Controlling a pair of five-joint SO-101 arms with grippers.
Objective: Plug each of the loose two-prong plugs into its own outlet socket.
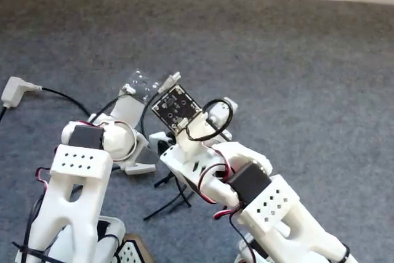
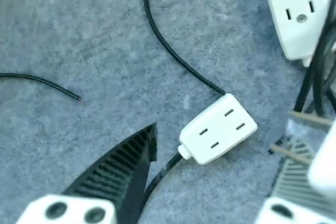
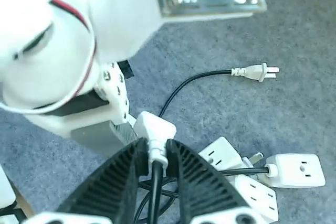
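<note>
A white outlet socket [image 2: 218,128] with two pairs of slots lies on the grey carpet on a black cable. My left gripper [image 2: 228,128] hangs open above it, its black finger [image 2: 123,169] to one side and its grey ribbed finger [image 2: 299,182] to the other. My right gripper [image 3: 155,148] is shut on a white two-prong plug [image 3: 155,128], right beside the left arm's grey finger [image 3: 100,136]. That plug's prongs [image 2: 289,152] poke into the left wrist view. A loose plug [image 3: 257,72] lies farther out. Another plug [image 1: 13,90] far left is already in a socket.
More white sockets [image 3: 296,170] [image 3: 223,153] [image 3: 257,195] crowd together with tangled black cables under the right gripper. A further socket [image 2: 299,11] and a cut cable end [image 2: 77,98] lie near the left gripper. The two arms [image 1: 80,164] [image 1: 246,183] stand close together.
</note>
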